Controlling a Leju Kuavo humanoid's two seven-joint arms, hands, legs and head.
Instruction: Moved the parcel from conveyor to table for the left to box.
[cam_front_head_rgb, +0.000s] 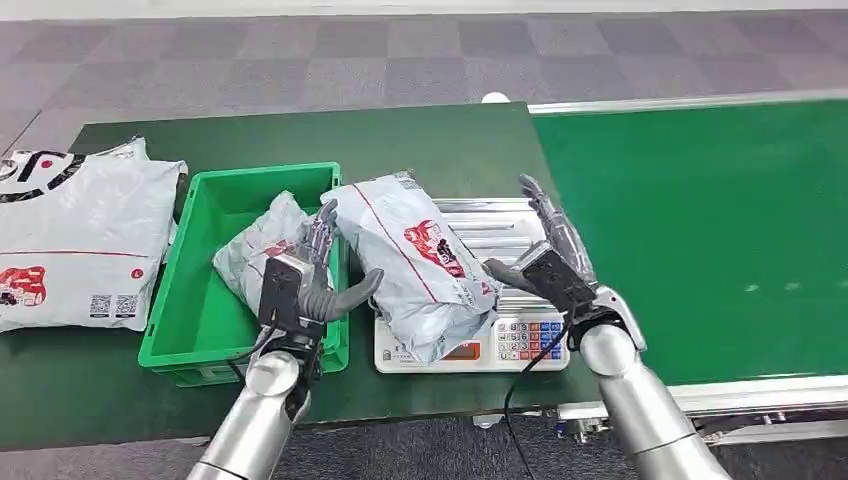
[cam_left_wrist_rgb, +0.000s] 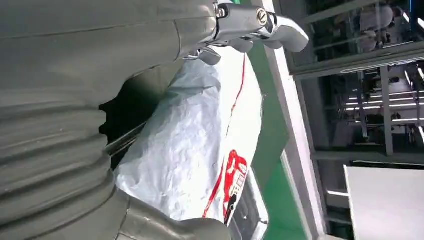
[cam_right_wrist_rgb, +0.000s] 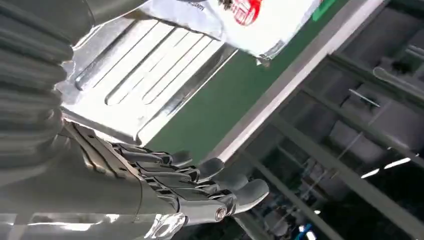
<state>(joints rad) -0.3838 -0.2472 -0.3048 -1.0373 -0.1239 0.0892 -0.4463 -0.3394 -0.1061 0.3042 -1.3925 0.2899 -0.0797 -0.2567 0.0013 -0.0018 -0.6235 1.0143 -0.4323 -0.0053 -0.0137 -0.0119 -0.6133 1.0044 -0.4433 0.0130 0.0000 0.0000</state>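
Now the parcel (cam_front_head_rgb: 420, 265) lies on the scale (cam_front_head_rgb: 505, 340), at three o'clock of the green box (cam_front_head_rgb: 190, 300); left hand (cam_front_head_rgb: 300, 285) open beside it for boxing, right hand (cam_front_head_rgb: 550, 265) wide, empty.

This looks like a parcel-sorting station in a logistics hall or test lab. A green conveyor (cam_front_head_rgb: 700, 230) runs beside a green-topped desk (cam_front_head_rgb: 440, 140) that carries a steel weighing scale (cam_front_head_rgb: 500, 340) with a keypad, a green crate (cam_front_head_rgb: 200, 330) and grey courier bags (cam_front_head_rgb: 70, 240). Grey carpet tiles (cam_front_head_rgb: 300, 50) cover the floor, with metal framing (cam_right_wrist_rgb: 320, 165) and strip lights (cam_left_wrist_rgb: 400, 95) beyond.
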